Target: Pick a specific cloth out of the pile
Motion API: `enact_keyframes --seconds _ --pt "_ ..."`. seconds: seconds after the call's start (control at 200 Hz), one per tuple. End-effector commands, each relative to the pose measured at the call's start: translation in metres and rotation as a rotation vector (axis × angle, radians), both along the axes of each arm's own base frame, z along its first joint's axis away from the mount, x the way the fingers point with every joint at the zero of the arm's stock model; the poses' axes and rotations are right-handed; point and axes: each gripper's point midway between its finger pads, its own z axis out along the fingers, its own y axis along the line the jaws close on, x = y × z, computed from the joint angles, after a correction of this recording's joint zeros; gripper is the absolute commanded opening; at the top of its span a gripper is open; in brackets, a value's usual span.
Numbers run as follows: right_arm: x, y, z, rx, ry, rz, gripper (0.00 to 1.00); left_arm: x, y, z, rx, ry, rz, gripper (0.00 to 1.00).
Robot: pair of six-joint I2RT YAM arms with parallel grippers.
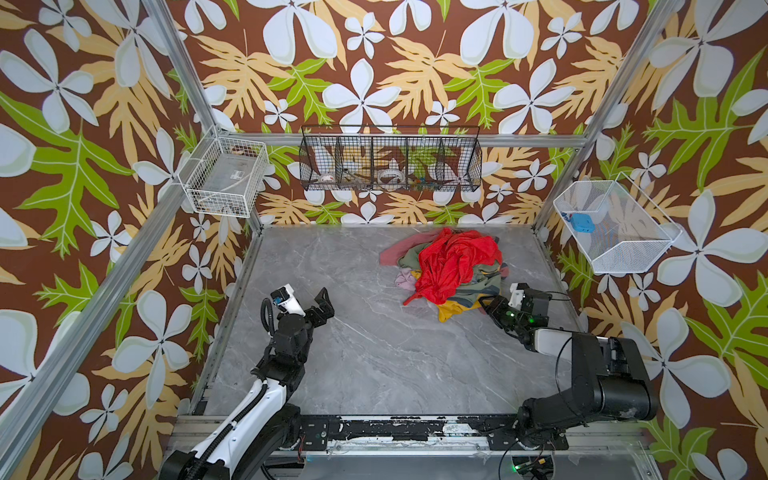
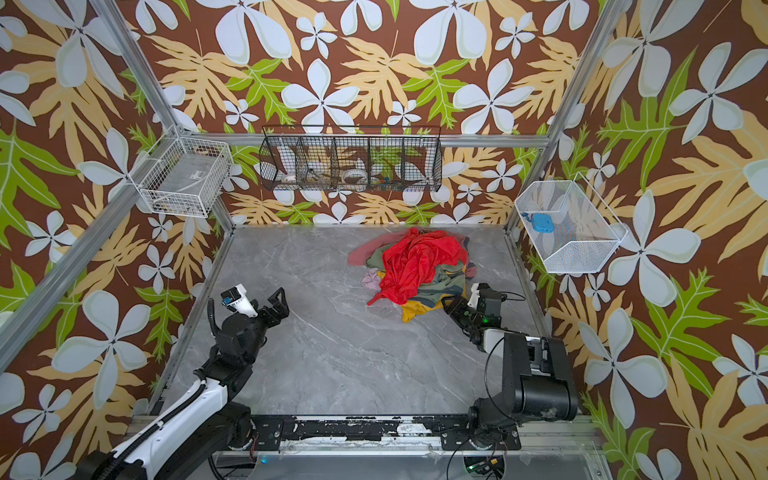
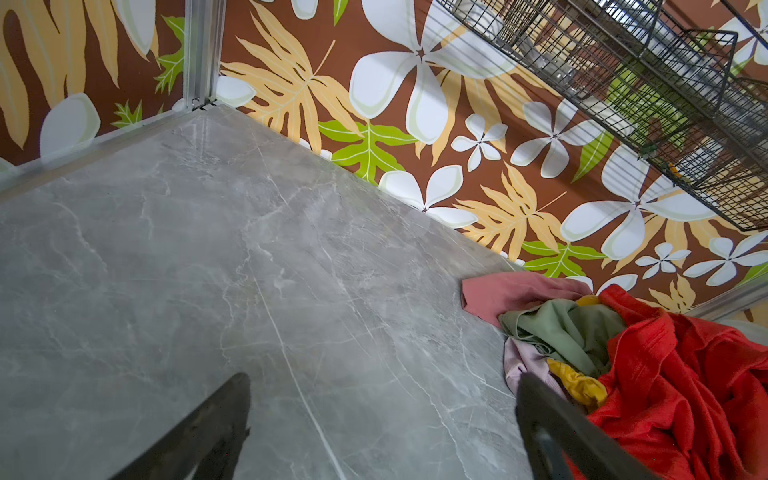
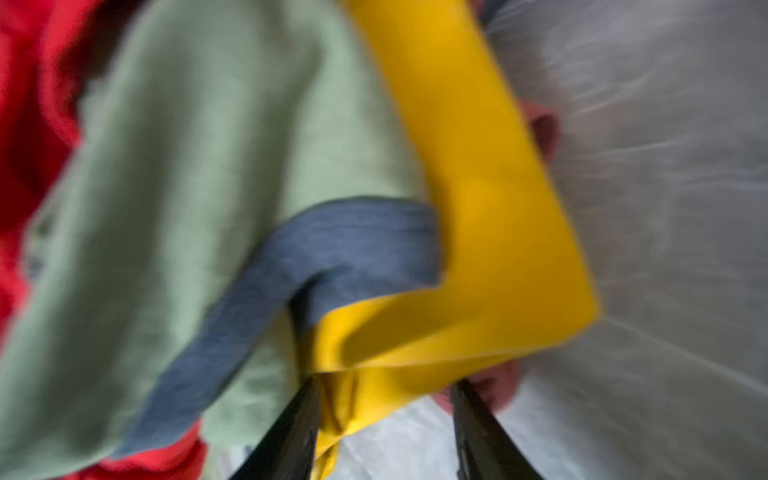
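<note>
My right gripper (image 1: 487, 304) sat at the near edge of the pile (image 1: 451, 266) on the bench (image 1: 353, 357) — jaws apart around a yellow fold (image 4: 415, 332), the grip too blurred to judge. The cloth (image 1: 392, 251), dusty rose, peeked from the pile's far left edge, mostly buried. My left gripper (image 1: 326, 302) hung spread wide — well apart from the pile.

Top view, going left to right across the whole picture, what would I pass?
White wire basket → left gripper, jaws open → dusty-rose cloth → red cloth → white mesh basket.
</note>
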Motion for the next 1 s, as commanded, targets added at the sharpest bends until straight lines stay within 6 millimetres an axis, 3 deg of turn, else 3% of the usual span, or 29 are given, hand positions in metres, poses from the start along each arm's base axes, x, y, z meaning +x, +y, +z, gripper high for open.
enact_keyframes --seconds 0.0,0.205,0.551,0.681,0.806,0.996 --pt "-0.006 -0.012 -0.011 -0.075 0.054 -0.041 0.5 -0.001 -0.001 0.001 -0.005 -0.006 -0.007 1.0" --pt "-0.009 -0.022 -0.01 -0.152 0.086 -0.052 0.49 -0.001 -0.002 -0.001 -0.013 -0.002 -0.012 1.0" --pt "-0.008 -0.019 -0.022 -0.183 0.142 -0.004 0.34 -0.002 -0.002 -0.007 -0.014 0.012 -0.009 1.0" --pt "-0.005 -0.018 -0.029 -0.188 0.166 0.006 0.36 -0.002 -0.001 -0.007 -0.02 0.011 -0.007 1.0" --pt "0.001 -0.012 -0.021 -0.177 0.127 0.02 0.37 -0.002 -0.002 -0.006 -0.019 0.011 -0.008 1.0" --pt "-0.006 -0.012 -0.019 -0.195 0.133 0.022 0.37 -0.003 -0.001 -0.009 -0.016 0.018 -0.006 1.0"
